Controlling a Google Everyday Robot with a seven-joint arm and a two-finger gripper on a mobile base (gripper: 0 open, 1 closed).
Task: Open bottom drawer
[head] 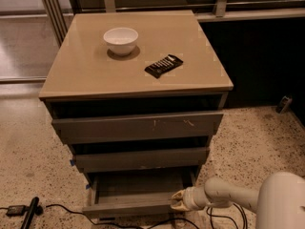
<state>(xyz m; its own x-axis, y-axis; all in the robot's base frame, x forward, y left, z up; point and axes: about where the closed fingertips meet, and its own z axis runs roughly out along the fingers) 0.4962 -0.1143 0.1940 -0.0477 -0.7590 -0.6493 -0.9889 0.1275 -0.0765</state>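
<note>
The bottom drawer (pixel 128 208) is the narrowest dark grey front, lowest of three in the beige-topped cabinet (pixel 95 75). It stands pulled out, and its shallow grey tray (pixel 138 185) shows behind the front. My gripper (pixel 177 200) sits at the right end of that drawer front, on the end of my white arm (pixel 228 194), which comes in from the lower right. The mid-width front (pixel 140 159) and the widest front with pale scratches (pixel 138 126) above it sit further back.
A white bowl (pixel 120 39) and a black snack bar (pixel 163 65) lie on the cabinet top. Black cables and a black tool (pixel 28 213) lie on the speckled floor at lower left. A dark wall panel (pixel 257 56) stands to the right.
</note>
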